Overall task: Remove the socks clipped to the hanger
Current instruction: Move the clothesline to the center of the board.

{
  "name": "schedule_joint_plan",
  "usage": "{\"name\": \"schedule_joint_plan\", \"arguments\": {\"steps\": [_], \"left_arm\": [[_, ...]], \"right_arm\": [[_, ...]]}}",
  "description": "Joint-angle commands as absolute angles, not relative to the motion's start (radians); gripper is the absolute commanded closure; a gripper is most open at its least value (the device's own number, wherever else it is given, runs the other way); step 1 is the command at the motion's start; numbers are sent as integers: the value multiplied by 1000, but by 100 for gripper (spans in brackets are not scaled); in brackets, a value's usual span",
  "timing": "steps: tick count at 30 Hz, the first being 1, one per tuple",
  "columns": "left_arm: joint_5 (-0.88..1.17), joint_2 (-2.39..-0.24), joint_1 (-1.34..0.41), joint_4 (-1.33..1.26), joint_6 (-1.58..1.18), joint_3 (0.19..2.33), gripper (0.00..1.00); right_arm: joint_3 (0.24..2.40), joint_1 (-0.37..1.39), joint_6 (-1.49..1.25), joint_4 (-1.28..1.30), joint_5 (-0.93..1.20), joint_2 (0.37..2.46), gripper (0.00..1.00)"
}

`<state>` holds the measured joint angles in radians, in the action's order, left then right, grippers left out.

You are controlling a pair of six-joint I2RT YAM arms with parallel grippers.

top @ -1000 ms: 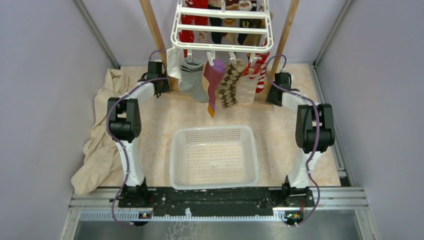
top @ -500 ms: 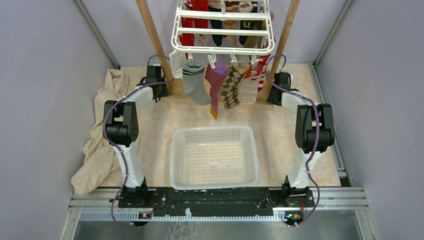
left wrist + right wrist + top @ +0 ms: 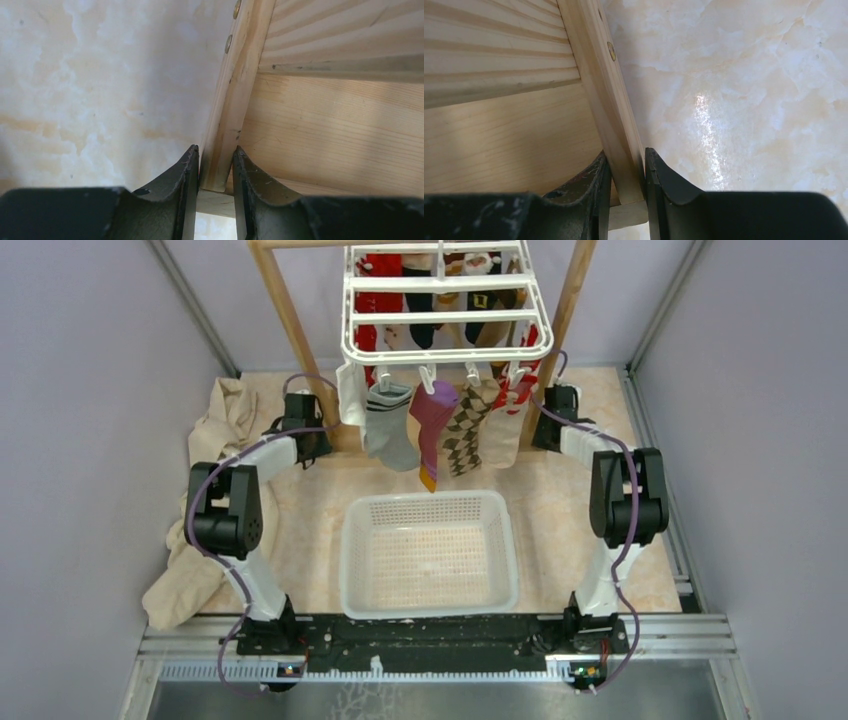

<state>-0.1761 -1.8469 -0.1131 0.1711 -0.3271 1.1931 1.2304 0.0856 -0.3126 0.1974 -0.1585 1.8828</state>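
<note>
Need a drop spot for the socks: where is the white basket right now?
Top view: the white basket sits in the middle of the table, on the near side of the hanger, the magenta sock tip showing just past its far rim.

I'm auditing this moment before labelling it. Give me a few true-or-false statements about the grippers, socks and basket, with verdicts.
1. The left gripper is clamped on a slat of the wooden frame. True.
2. The right gripper holds a sock. False: it also grips the wooden frame.
3. The white mesh basket holds several socks. False: no socks lie in it.
4. The socks hang clipped to the hanger. True.
5. A beige cloth lies beside the right arm. False: it lies by the left arm.
</note>
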Motion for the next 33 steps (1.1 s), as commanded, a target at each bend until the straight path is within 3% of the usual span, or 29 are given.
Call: {"name": "schedule_joint_plan", "arguments": {"steps": [1,19,22,25,27,29,32,33], "left_arm": [[-201,-1788,-104,295,-361,1113,70],[-203,-1700,-104,296,-381,1016,65],[-207,-1700,-104,298,-380,1017,60],[-211,-1702,-104,312,-382,1050,45],[-210,-1699,-104,337,-378,1091,31],[-197,-1686,-104,354,-370,1130,23],[-191,-1653,-104,386,-368,1171,6],[-192,-1640,-104,394,-364,1179,1]], "right_arm": [[1186,136,-345,338,-196,1845,83],[1041,173,-386,335,-182,1687,83],[1032,175,-391,334,-181,1679,83],[1043,175,-410,352,-206,1678,81],[1067,173,-435,380,-233,1673,73],[1084,173,-460,399,-239,1658,58],[1083,173,-477,403,-248,1605,6],[1082,173,-478,407,-257,1590,2]]}}
